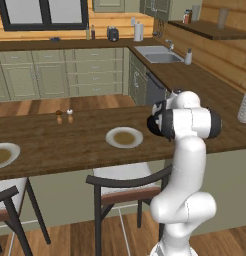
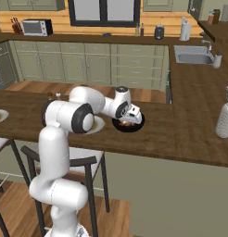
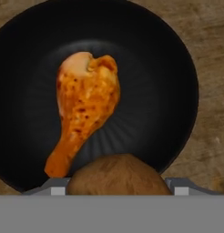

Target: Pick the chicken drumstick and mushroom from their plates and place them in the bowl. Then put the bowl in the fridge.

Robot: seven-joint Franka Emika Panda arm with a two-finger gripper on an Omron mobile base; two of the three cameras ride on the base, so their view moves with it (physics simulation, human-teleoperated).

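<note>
We see the chicken drumstick (image 3: 86, 107) lying in the bowl (image 3: 173, 91) on the worktop (image 3: 209, 41), ahead & left of the fingers. Mushroom (image 3: 117, 175) sits btwn the fingers, which stand wide; grip or just release, can't tell.

2 plates (image 1: 124, 137), 1 bowl (image 3: 177, 91), 1 drumstick (image 3: 84, 109)

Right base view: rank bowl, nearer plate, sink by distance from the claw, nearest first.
1. bowl: directly beneath the claw, on the counter.
2. nearer plate: beside the bowl, toward the arm, partly hidden by it.
3. sink: far back on the right-hand counter, upper right.
</note>
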